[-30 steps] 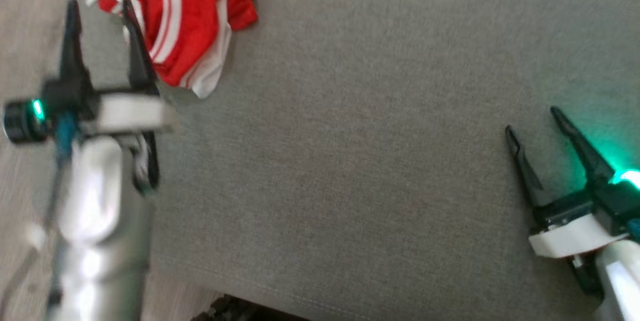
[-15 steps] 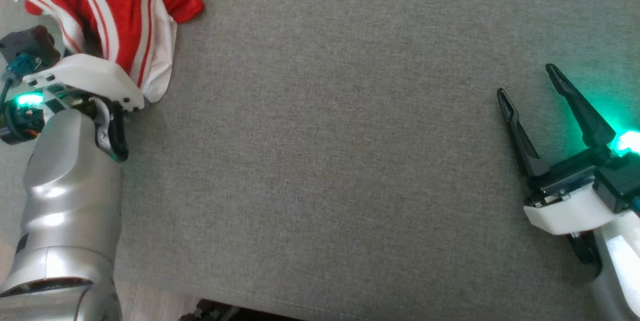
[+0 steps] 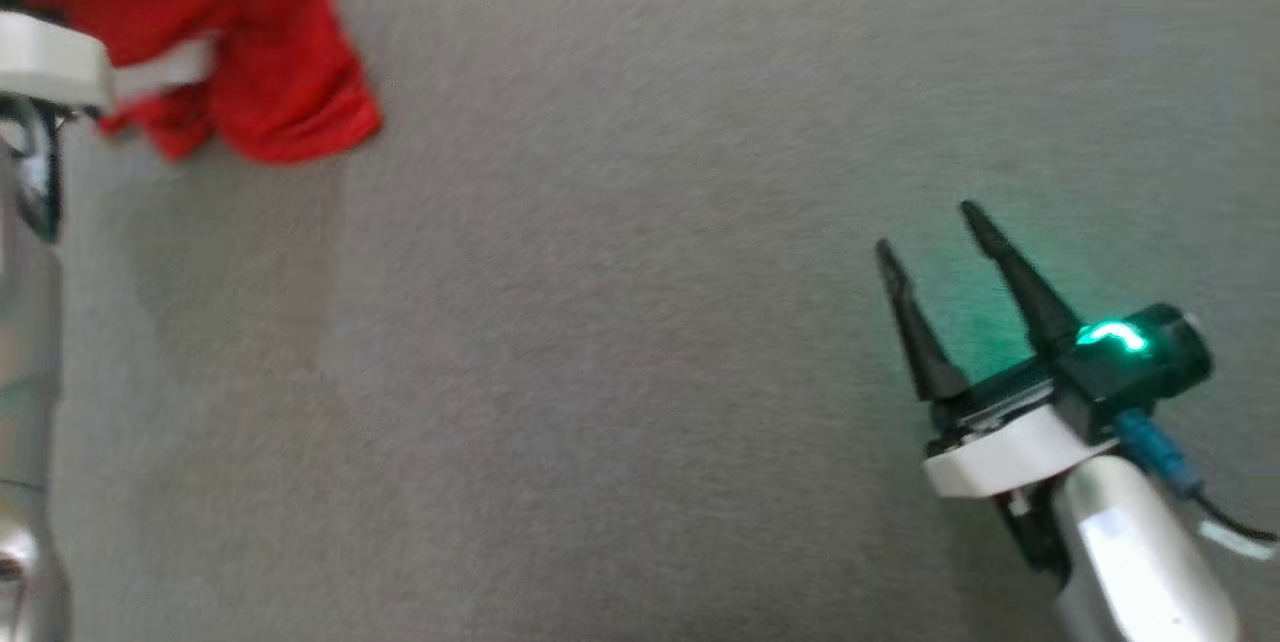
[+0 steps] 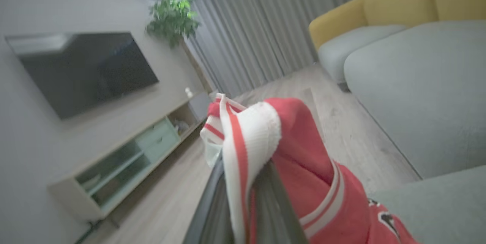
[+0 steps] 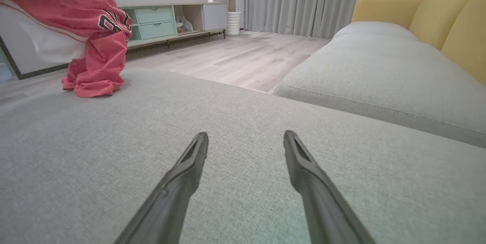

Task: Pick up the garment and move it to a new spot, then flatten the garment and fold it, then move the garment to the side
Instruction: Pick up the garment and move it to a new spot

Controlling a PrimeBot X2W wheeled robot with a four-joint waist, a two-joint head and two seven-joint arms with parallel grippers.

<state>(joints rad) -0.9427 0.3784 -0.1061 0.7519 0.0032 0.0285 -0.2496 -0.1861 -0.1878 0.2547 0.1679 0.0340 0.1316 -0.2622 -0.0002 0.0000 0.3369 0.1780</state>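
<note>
Our left gripper [image 4: 246, 168] is pinched tight on the red and white garment [image 3: 270, 92]. It hangs at ten o'clock, its bottom touching the grey sofa [image 3: 640, 342]. Our right gripper [image 3: 928, 232] sits at four o'clock, jaws wide apart.

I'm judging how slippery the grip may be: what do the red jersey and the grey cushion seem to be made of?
The red jersey: likely thin synthetic knit, smooth; it hangs in soft folds, with ribbed white trim. The grey cushion: woven upholstery fabric, matte; a fine flecked weave shows.
</note>
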